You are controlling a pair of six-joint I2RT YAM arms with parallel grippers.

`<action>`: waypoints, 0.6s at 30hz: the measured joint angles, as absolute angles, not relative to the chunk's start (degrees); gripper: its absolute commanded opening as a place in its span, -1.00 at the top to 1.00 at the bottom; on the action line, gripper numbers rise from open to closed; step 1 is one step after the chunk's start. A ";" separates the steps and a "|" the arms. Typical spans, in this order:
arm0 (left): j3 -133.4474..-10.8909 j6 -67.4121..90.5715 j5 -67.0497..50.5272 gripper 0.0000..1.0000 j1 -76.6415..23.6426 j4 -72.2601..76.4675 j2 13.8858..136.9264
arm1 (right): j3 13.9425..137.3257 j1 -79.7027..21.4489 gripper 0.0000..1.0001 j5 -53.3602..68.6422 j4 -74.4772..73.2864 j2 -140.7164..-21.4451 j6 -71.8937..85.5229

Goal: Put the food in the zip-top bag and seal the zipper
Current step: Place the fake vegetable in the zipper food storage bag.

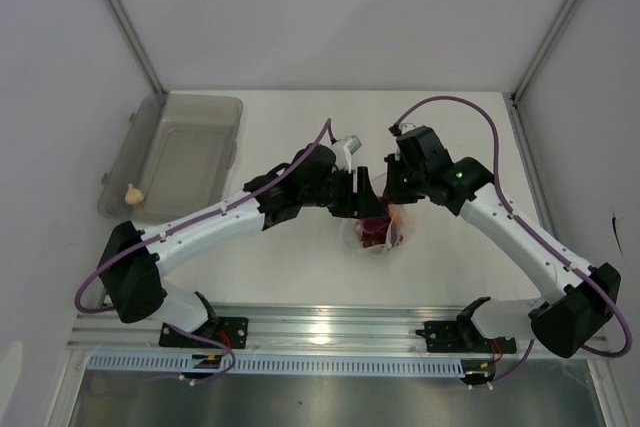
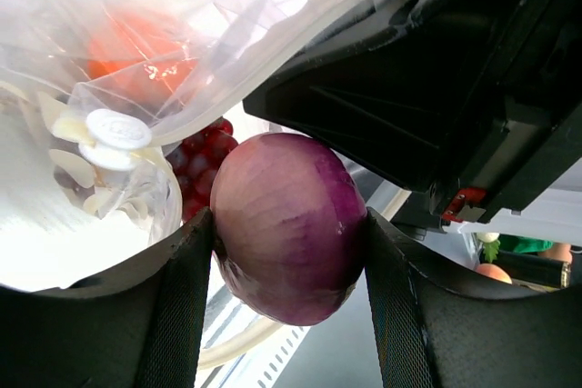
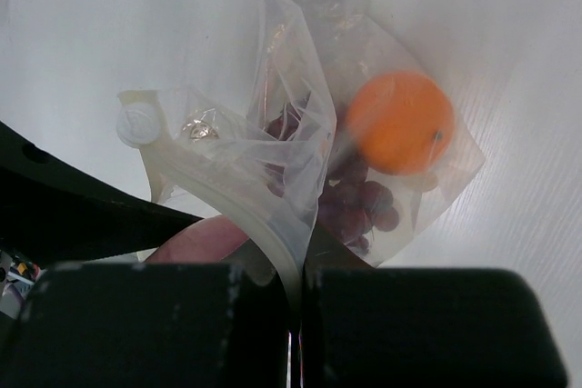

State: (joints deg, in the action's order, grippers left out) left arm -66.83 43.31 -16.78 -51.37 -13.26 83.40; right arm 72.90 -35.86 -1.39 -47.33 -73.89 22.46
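The step in hand was loading the food: the purple-red onion was held at the mouth of the zip-top bag, not yet inside, and sealing had not begun. The left gripper gripped the onion across its middle, one finger pad on each side, with the jaws spread to the onion's width. The onion filled the lower centre of the left wrist view, with the bag's open mouth just beyond it at upper left. The right gripper was closed on the bag's mouth edge, pinching the zipper strip at the bottom centre of the right wrist view and holding that lip raised. In the top view the bag lay at the centre of the table, between the two grippers. It contained the orange and the cluster of berries. The garlic bulb lay well apart, in the grey tub at the upper left of the top view. By judgement, the next move called for the left gripper to release the onion from where it was, at the bag's mouth. The opening appeared narrow against the onion, so the film could catch or fold. The garlic was not yet loaded, and the zipper was yet to be pressed shut.
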 measured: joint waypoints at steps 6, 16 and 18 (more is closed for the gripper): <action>-68.42 41.91 -15.07 -0.34 -51.37 -15.18 83.74 | 72.53 -35.75 1.00 -1.17 -47.29 -72.77 22.46; -68.60 39.99 -13.10 -0.98 -51.40 -17.50 83.74 | 72.20 -35.38 1.00 -0.40 -47.27 -72.29 22.46; -68.60 39.83 -13.02 -0.99 -51.40 -17.56 83.68 | 72.18 -35.33 1.00 -0.12 -47.22 -72.29 22.46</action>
